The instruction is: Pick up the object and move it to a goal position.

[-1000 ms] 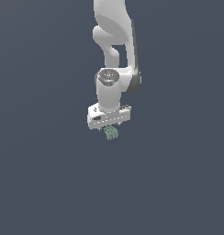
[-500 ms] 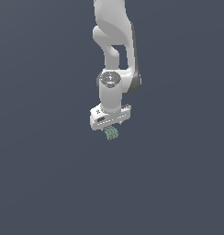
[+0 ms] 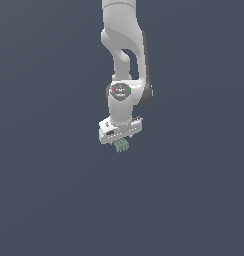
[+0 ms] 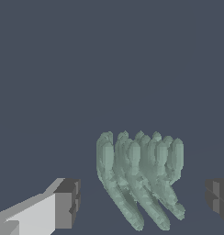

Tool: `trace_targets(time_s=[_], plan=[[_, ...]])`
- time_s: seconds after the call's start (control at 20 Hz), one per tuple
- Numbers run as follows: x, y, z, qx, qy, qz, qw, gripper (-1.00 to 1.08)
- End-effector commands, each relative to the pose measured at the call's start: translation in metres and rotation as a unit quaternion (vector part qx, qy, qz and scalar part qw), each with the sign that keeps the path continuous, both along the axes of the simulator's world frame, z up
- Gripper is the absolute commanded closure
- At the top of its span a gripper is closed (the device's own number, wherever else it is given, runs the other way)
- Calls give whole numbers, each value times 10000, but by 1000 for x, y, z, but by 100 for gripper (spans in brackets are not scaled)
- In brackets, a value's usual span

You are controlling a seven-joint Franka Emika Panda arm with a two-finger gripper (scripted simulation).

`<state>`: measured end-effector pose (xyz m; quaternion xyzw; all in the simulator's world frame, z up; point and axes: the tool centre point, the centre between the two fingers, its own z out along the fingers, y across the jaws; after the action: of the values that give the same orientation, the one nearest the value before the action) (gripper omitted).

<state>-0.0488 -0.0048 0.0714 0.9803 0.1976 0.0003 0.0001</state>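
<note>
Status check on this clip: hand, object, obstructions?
Hand open, fingers either side of object, not touching. Pale green knobbly object ungrasped. No obstruction visible.

- The background [image 3: 49, 200] is one flat, dark blue-grey colour from the top of the frame to the bottom.
- The light looks soft and even everywhere.

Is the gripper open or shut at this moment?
Open. In the wrist view the gripper has a dark fingertip on either side of the object, with visible gaps, touching neither.
</note>
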Motion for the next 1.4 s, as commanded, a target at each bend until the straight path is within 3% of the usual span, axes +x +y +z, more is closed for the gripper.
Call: trace_targets(time_s=[0.0,0.4,0.45,1.35], plan=[[-1,0,-13,1,4,7,10000,-92],[0,0,-31,1,3,16,10000,-92],[0,0,-31,1,3,16,10000,108],[-3,-9,-15,-2,0,10,10000,108]])
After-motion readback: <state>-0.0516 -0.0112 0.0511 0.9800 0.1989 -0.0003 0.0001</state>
